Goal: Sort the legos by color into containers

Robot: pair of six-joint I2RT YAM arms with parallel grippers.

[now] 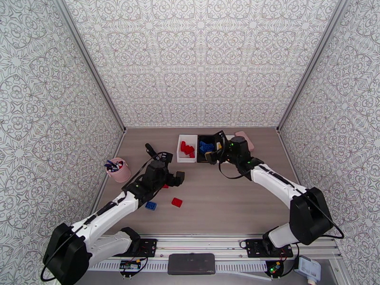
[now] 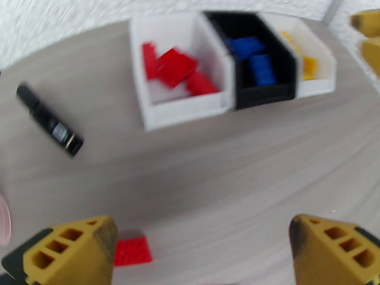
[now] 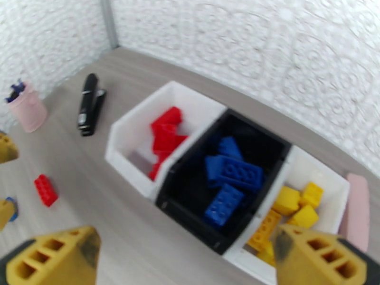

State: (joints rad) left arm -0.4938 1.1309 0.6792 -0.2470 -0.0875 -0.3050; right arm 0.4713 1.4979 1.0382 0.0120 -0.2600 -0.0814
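We note left gripper [image 2: 199,236] spread wide, red lego [image 2: 133,251] just beside one fingertip, off-centre; right gripper [image 3: 185,243] likewise spread, farther off.

Legos [image 3: 232,174] red, blue, yellow; trays [image 3: 126,138] two white, one black; walls [image 1: 199,58] patterned grey.

I work in a robot lab cell: patterned wall panels [image 1: 199,58] on aluminium posts [image 1: 90,62] enclose the table [image 1: 228,205], a mounting rail [image 1: 213,243] along its near edge.

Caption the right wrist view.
Open right hand above three plastic trays: red studded bricks, blue studded bricks, yellow studded bricks, sorted.
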